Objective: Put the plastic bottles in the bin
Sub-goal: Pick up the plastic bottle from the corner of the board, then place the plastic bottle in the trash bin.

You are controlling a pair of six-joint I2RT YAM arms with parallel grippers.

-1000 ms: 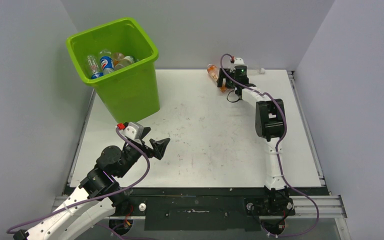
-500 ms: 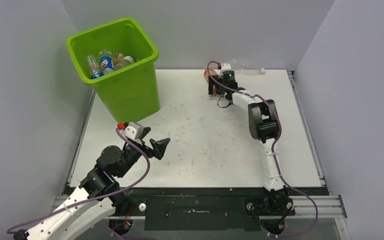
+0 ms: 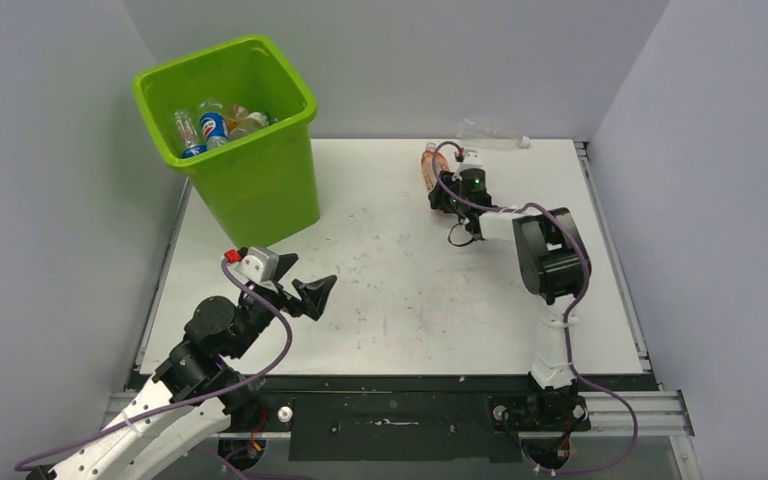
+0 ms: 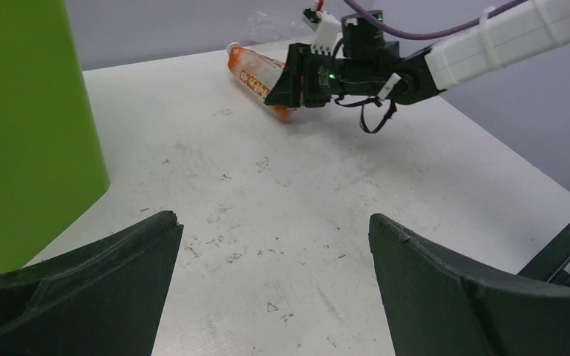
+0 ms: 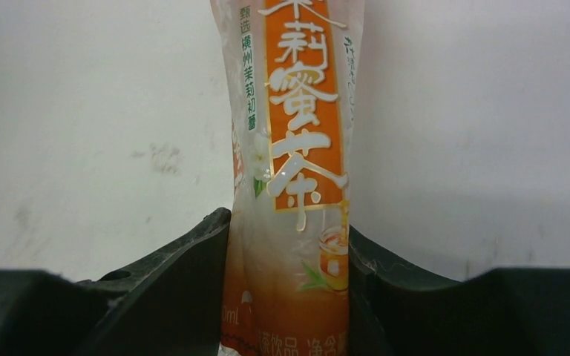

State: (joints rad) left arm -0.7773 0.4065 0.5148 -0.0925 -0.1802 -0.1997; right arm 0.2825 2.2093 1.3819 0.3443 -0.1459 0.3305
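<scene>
- Since 1 s ago: right end effector (image 3: 438, 190) brought off the far edge and over to the orange-label bottle (image 3: 428, 163), jaws gone from wide to closed in on it, elbow folded back toward the near side. Left arm barely shifted.
- Now gripping the orange-label bottle low on its body, fingers (image 5: 178, 259) pressed to each side, plastic pinched in between.
- Bottle spot: far-middle of worktop (image 3: 390, 280), well apart from bin (image 3: 260, 190) at far-left. Lifted or still resting: can't tell.
- Left end effector (image 3: 305, 290): wide open, nothing held, hovering near-left, in front of bin.
- Step in hand, prob.: secure the grip, then carry to bin. To do it well:
  - lift straight up first, high enough to clear the rim;
  - keep squeeze steady: thin, crushable, likely light and slippery;
  - long end sticking out past the fingers, so watch for pivot or swing;
  - release only over the opening, above bottles (image 3: 210, 125) already inside.
- Still to fetch: clear bottle (image 3: 490, 132) by the back wall, likely an awkward reach.
- Views:
  - right wrist: only one showing finger contact, pinch and label print; no bin, no layout.
  - left wrist: low side look, bottle slanted w/ right end effector at its near end, bin wall at left.
  - top: only one giving bin contents and the gap from bottle to bin.
</scene>
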